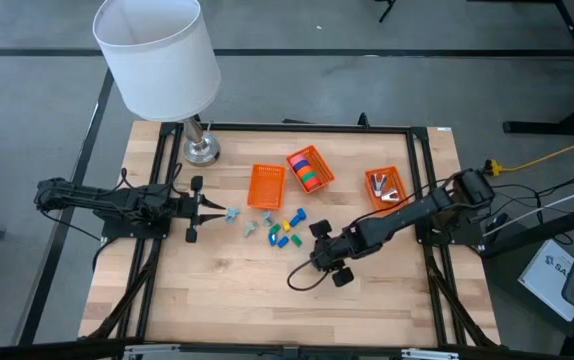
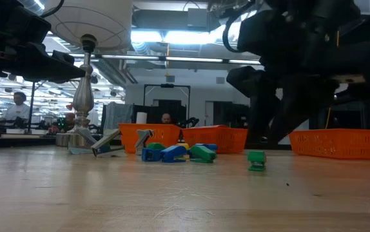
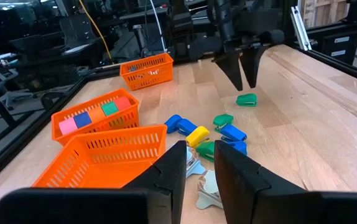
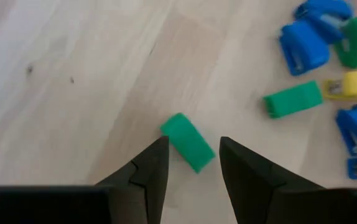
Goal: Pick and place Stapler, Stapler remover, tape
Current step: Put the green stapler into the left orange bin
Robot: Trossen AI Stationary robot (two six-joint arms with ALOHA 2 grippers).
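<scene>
Orange baskets are what I go by here, three of them on my wooden table [image 1: 217, 300], and I place everything from the middle basket [image 1: 310, 169]. That one holds the tape [image 1: 307, 170], a row of rolls in red, pink, orange, blue and green standing side by side. Just to its left the empty basket [image 1: 266, 185] shows only its mesh floor. To its right, well apart, the third basket [image 1: 386, 187] carries a few pale metal pieces that I take for staple removers, though I cannot tell them clearly.

In front of the middle basket, loose on the wood, lies a small heap of little staplers [image 1: 285, 230] in blue, yellow and green. One green stapler [image 4: 188, 141] sits alone, a bit off from that heap, on the side away from the middle basket.

My right gripper [image 1: 319, 256] hangs right over that lone green stapler, fingers apart with the piece between the tips, not touching it. My left gripper [image 1: 225, 213] is to the left of the empty basket, its fingers slightly apart and holding nothing, with some pale grey staple removers [image 3: 204, 184] on the wood just past its tips. Behind the empty basket, near the far edge, stands a lamp [image 1: 157, 55] with a white shade.
</scene>
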